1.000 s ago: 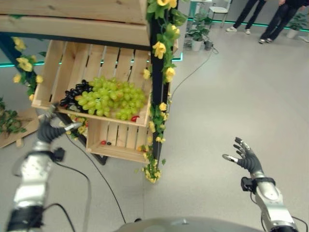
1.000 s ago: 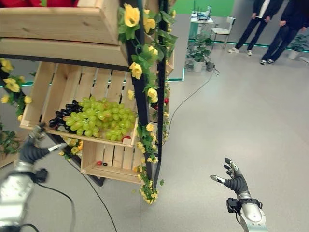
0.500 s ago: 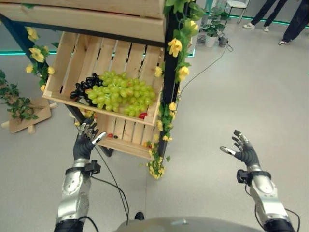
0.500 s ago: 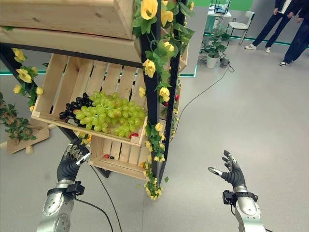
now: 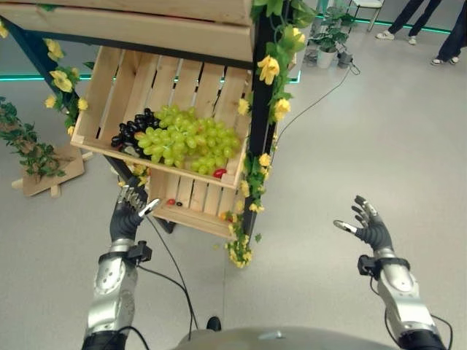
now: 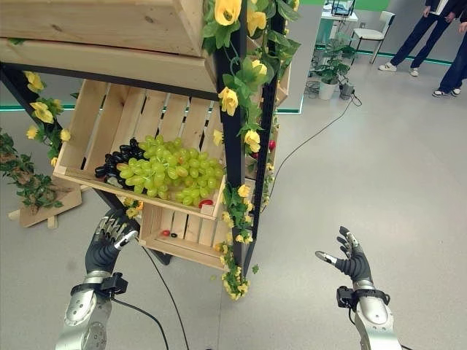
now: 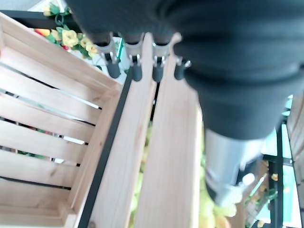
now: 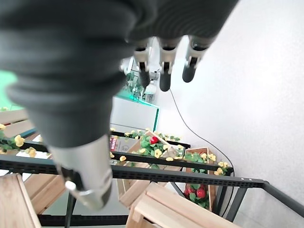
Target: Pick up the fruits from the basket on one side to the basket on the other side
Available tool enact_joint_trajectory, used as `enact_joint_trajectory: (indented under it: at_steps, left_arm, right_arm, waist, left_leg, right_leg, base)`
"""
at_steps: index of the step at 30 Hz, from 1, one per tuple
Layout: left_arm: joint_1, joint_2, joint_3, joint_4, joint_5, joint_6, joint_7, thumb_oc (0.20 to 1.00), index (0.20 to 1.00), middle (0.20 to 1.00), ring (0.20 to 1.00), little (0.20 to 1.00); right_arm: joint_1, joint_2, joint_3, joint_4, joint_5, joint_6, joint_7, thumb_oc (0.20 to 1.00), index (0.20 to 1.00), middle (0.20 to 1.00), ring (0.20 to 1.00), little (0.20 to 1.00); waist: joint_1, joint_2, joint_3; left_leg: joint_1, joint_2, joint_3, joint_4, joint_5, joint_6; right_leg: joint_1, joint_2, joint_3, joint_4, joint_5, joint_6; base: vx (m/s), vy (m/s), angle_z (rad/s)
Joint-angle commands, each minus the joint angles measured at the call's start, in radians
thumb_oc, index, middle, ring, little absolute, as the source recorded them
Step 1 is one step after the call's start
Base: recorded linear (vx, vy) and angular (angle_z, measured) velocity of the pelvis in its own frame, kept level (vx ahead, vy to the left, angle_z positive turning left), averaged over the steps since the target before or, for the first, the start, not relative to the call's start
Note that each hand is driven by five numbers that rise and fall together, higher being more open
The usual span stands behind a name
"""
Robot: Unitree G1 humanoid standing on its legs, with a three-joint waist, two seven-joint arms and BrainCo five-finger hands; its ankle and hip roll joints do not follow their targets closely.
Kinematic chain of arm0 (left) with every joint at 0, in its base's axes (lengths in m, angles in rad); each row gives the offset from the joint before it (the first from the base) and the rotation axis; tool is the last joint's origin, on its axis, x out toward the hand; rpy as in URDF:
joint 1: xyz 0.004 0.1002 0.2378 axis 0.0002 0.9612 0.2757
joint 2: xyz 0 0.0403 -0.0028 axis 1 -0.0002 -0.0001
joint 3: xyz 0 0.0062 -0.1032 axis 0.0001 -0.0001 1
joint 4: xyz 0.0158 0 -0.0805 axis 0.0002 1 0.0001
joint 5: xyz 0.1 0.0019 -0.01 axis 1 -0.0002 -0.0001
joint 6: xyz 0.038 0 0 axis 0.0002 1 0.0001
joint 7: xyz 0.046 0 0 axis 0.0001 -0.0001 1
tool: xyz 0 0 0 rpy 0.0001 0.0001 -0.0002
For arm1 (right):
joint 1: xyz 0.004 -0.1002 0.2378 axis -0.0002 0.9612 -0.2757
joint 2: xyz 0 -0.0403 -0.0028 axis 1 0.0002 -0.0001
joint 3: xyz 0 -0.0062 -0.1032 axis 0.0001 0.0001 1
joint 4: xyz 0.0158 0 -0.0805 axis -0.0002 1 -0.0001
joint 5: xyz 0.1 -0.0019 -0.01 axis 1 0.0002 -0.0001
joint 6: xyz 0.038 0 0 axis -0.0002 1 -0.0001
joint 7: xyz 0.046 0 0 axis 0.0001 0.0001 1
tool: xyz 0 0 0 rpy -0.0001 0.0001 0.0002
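Note:
A tilted wooden crate (image 5: 115, 69) on a black shelf stand holds a heap of green grapes (image 5: 191, 139) with dark grapes (image 5: 130, 131) at its left end and a small red fruit (image 5: 219, 173) at the front rim. Below it, a smaller crate (image 5: 195, 211) holds two tiny fruits (image 5: 171, 202). My left hand (image 5: 128, 214) is raised, open and empty, just under the grape crate's front left corner. My right hand (image 5: 371, 229) hangs open and empty over bare floor, well right of the stand. In the left wrist view the crate slats (image 7: 42, 109) lie past the fingertips (image 7: 135, 71).
The stand's black post (image 5: 257, 146) is wound with yellow flowers and leaves. Another wooden crate (image 6: 95, 25) sits on the shelf above. A small wooden pallet (image 5: 49, 171) with greenery lies at left. People's legs (image 5: 452, 29), potted plants (image 5: 330, 36) and a chair stand far back right.
The camera has swung, so the stand now sits further right in the picture. My left hand has come down beneath the crate's corner. The right hand has barely moved.

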Motion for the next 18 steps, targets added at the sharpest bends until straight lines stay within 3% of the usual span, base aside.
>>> enact_joint_trajectory:
  at_steps: [1, 18]
  left_arm:
    - [-0.07, 0.044, -0.021, -0.028, 0.039, -0.077, 0.005, 1.0, 1.0, 1.0, 1.0, 1.0]
    - [-0.063, 0.048, -0.026, -0.018, 0.07, -0.077, 0.017, 1.0, 1.0, 1.0, 1.0, 1.0]
  right_arm:
    - [-0.056, -0.001, 0.006, -0.025, 0.053, -0.074, -0.007, 1.0, 1.0, 1.0, 1.0, 1.0]
    - [-0.047, 0.009, 0.008, -0.018, 0.077, -0.075, -0.001, 1.0, 1.0, 1.0, 1.0, 1.0]
  waist:
    - [0.007, -0.013, -0.034]
    - [-0.001, -0.014, -0.032]
  left_leg:
    - [-0.032, 0.023, 0.032, 0.037, -0.032, -0.038]
    - [-0.025, 0.028, 0.042, 0.035, -0.033, -0.039]
  right_leg:
    - [0.003, -0.014, -0.001, 0.022, -0.088, 0.045]
    - [0.004, -0.009, 0.016, 0.018, -0.085, 0.044]
  base:
    - [0.0, 0.0, 0.0]
    - [0.0, 0.0, 0.0]
